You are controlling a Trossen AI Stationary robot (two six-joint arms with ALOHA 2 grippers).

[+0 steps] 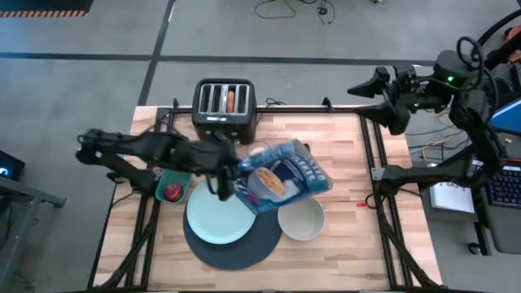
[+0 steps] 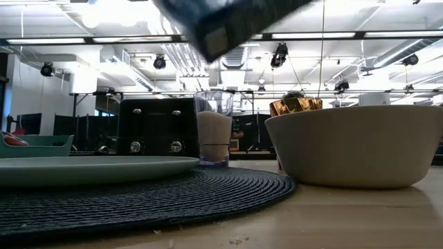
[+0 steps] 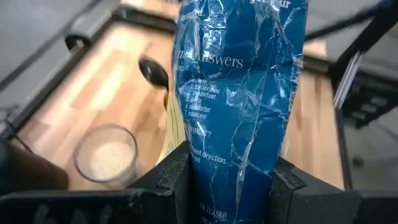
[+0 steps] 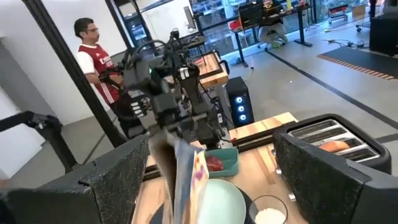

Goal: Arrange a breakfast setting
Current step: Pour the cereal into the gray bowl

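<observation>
My left gripper (image 1: 230, 169) is shut on the blue cereal box (image 1: 285, 175) and holds it in the air over the table's middle; the box also shows in the low view (image 2: 228, 21). Below it stand the cream bowl (image 1: 301, 218) and the pale blue plate (image 1: 218, 216), which rests on the dark round mat (image 1: 236, 248). A glass (image 3: 107, 158) with pale contents is on the wood, and the dark spoon (image 3: 153, 71) stands in a gold cup. The dark red fruit (image 1: 173, 192) lies in a teal dish. A bagel (image 1: 231, 99) sticks in a toaster slot. My right gripper (image 1: 358, 89) is open, off the far right corner. My left gripper pinches the cereal box's two broad faces near one end (image 3: 227, 186) between its two fingers (image 3: 174, 180). The fingers come slanting down from the table's left. The box is lifted clear and reaches out past the fingers toward the right, tilted, over the bowl and plate.
The black toaster (image 1: 225, 104) stands at the table's far edge. The teal dish (image 1: 167, 185) sits left of the plate. Bare wood lies at the near left and along the right side. A person (image 4: 93, 56) stands in the room beyond the table.
</observation>
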